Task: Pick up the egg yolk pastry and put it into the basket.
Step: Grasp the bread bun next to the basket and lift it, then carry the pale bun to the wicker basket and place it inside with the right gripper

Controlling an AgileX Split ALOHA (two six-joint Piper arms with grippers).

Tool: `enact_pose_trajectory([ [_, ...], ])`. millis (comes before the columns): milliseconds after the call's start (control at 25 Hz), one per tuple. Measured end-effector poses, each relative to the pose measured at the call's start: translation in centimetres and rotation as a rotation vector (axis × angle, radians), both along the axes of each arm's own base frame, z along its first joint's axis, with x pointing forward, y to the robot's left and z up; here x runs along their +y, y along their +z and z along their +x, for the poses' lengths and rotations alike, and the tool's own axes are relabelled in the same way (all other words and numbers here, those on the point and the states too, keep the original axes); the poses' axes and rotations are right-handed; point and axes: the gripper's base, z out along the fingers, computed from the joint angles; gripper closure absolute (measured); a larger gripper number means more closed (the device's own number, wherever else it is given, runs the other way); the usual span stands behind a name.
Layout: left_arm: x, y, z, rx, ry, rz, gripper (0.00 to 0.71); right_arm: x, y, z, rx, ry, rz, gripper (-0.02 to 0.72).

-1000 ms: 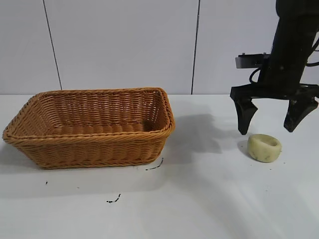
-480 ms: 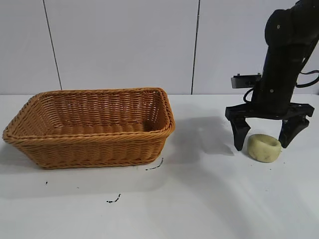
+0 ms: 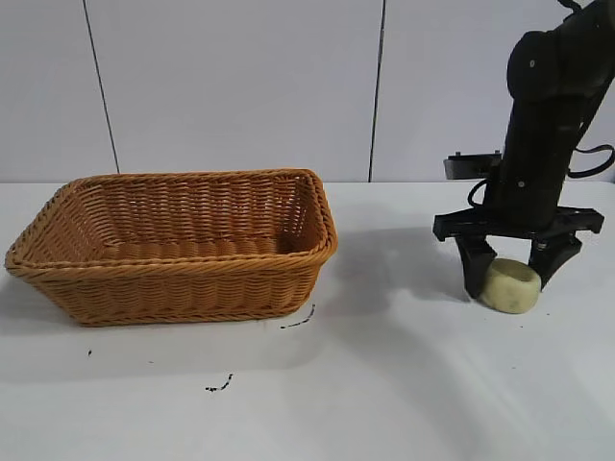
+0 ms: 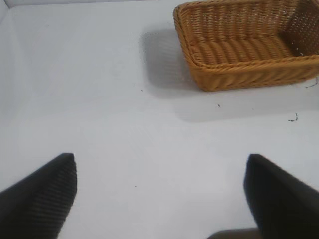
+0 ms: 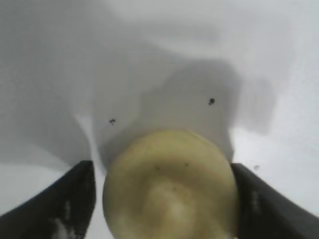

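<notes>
Pale yellow egg yolk pastry [image 3: 509,285] lies on the white worktop [image 3: 384,384], well apart from the basket [image 3: 173,245] | step: grasp | right tool [image 3: 508,279] closing, fingers astride the pastry | left tool [image 4: 159,199] open, idle | next: lift, carry over the basket.

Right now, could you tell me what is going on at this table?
The right gripper is down at the white table, its closing fingers on either side of the small pale yellowish-green egg yolk pastry, not yet lifted. The large orange-brown woven wicker basket sits apart, empty. The left gripper hovers open over bare table.
</notes>
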Motion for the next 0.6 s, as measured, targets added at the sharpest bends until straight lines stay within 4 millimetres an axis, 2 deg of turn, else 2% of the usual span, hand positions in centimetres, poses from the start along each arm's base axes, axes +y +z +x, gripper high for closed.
enact_pose_trajectory([
  [40, 0.0, 0.0, 0.0, 0.000, 0.000, 0.000, 0.017, 0.0, 0.0, 0.0, -0.001, 0.000, 0.000, 0.426],
  [120, 0.0, 0.0, 0.0, 0.000, 0.000, 0.000, 0.017, 0.0, 0.4, 0.0, -0.010, 0.000, 0.001, 0.472],
  [280, 0.0, 0.0, 0.0, 0.000, 0.000, 0.000, 0.017, 0.0, 2.5, 0.3, -0.054, 0.001, 0.005, 0.496],
  [360, 0.0, 0.0, 0.0, 0.000, 0.000, 0.000, 0.017, 0.0, 4.4, 0.5, -0.073, 0.001, 0.006, 0.500],
  [600, 0.0, 0.0, 0.0, 0.000, 0.000, 0.000, 0.017, 0.1, 11.9, 1.5, -0.143, -0.003, 0.014, 0.500],
])
